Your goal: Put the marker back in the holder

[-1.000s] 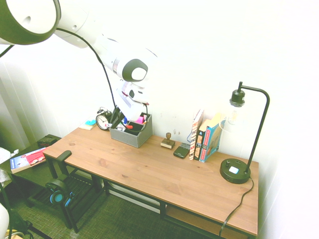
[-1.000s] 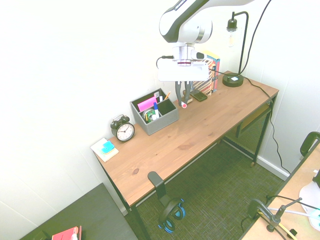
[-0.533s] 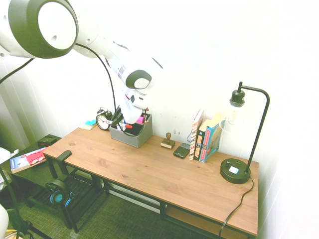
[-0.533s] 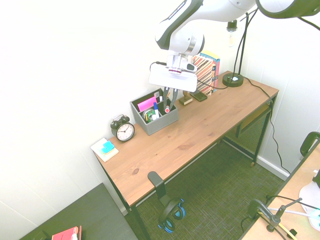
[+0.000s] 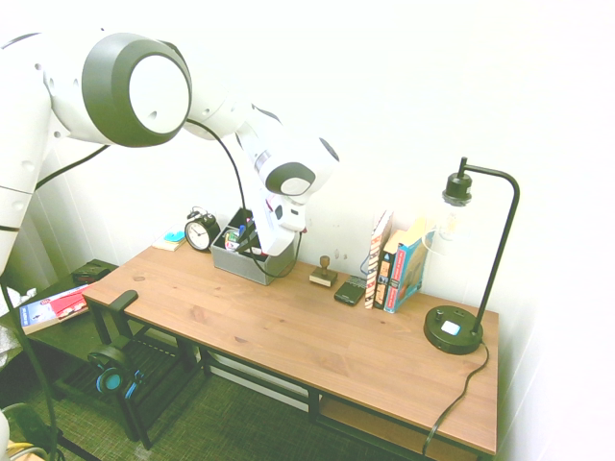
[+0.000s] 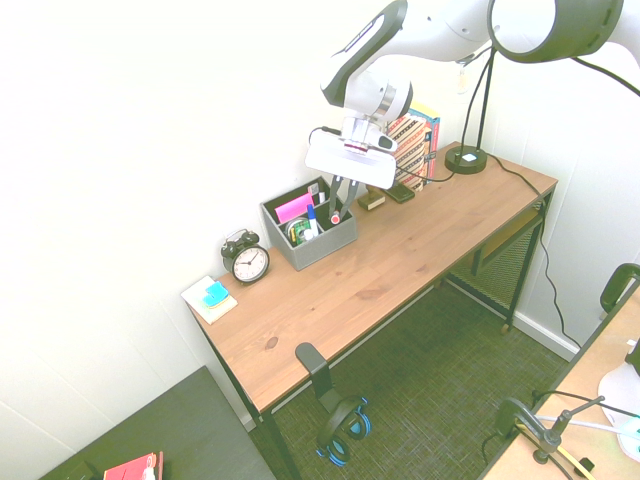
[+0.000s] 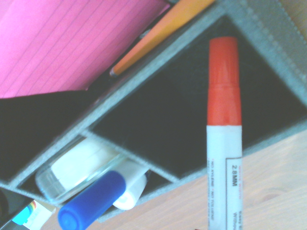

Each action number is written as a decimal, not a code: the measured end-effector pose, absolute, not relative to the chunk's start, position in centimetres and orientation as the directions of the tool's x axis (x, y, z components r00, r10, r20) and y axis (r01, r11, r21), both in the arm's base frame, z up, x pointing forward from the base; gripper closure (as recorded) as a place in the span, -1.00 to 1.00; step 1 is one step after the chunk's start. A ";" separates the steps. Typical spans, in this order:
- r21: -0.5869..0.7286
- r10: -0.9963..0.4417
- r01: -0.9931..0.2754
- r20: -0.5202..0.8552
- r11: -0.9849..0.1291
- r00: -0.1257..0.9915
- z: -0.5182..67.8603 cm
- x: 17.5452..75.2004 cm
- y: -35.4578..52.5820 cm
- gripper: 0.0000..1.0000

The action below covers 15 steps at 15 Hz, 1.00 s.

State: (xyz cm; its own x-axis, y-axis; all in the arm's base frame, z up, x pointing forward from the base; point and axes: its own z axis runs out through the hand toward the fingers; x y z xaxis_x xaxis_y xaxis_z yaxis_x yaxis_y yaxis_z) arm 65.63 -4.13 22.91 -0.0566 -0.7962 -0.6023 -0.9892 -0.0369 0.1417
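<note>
White arm reaches out over the far left part of the desk. In the first exterior view it enters from the picture's left; in the second it enters from the upper right. Large grey-capped joint sits high, the forearm slopes down from it, and the wrist is bent so the hand points steeply downward and toward the far wall. Gripper hangs low under the white wrist flange, tilted rather than plumb. Fingers are dark, drawn close together, clamped on the marker. In the first exterior view the gripper is mostly masked by the wrist housing.
</note>
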 end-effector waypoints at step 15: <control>0.155 -0.875 -0.926 -0.411 -0.345 0.257 33.4 60.6 -4.8 -1.00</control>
State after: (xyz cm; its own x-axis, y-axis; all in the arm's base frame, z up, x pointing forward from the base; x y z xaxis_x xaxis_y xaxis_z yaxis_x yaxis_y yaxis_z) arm 60.63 -4.80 33.36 0.2571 -0.8749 -0.4105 -0.9257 -0.3449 0.1553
